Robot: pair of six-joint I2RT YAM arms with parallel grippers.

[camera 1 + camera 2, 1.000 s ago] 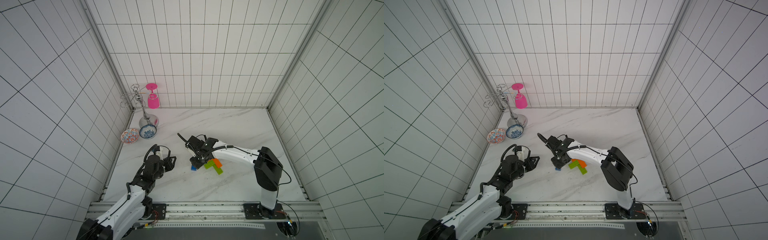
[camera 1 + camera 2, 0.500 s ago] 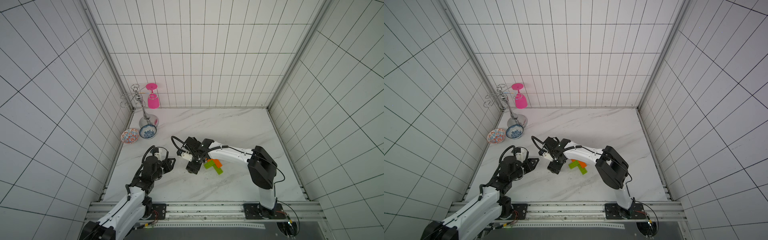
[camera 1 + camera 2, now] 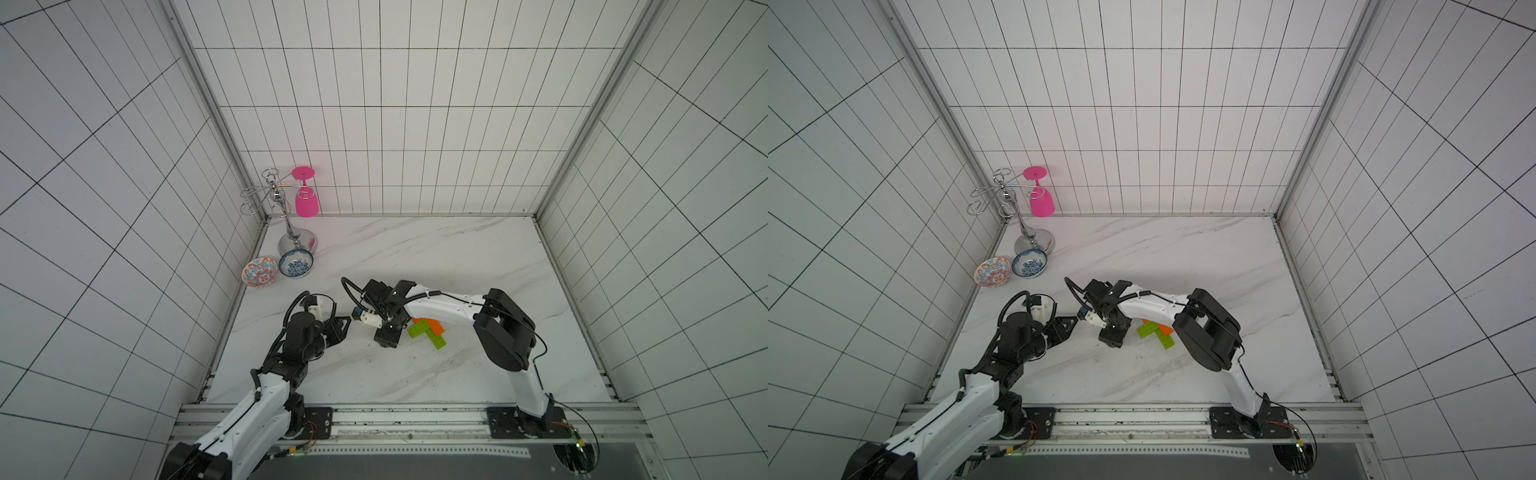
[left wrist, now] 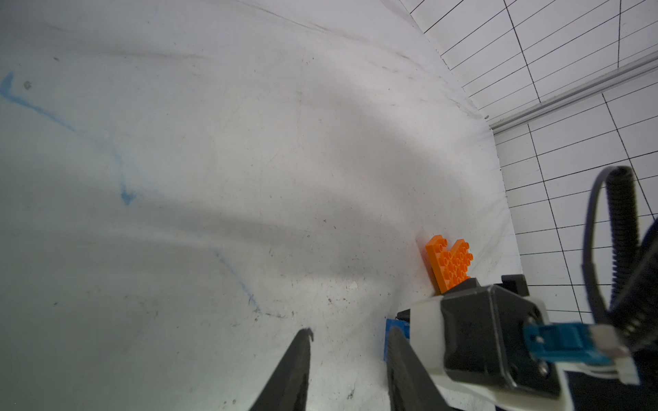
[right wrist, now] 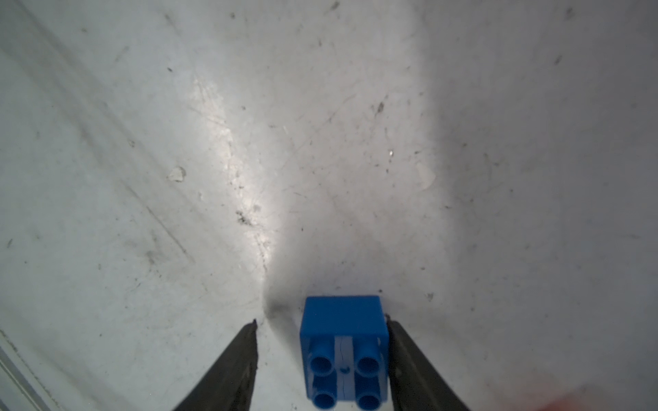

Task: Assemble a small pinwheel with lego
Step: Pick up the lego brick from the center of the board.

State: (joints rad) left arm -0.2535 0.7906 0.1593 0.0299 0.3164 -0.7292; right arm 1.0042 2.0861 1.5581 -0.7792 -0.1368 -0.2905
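The left tool (image 4: pixel 350 332) hangs low over the table (image 4: pixel 213 178), jaws parted and empty. Beside it, the right tool (image 5: pixel 322 322) stands open around the blue brick (image 5: pixel 343 316), one finger touching it. Further right lie joined lime-green and orange bricks (image 3: pixel 419 331)

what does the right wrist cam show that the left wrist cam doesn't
Only the right wrist view: the blue brick in full, four studs toward the camera. It sits between the fingers of the open right gripper, against one finger with a gap to the other.
Only the left wrist view: the orange bricks, the right arm's black-and-white wrist, the tiled wall, and the open, empty left gripper.
Both: the marble table, and the blue brick, a mere sliver in the left wrist view.
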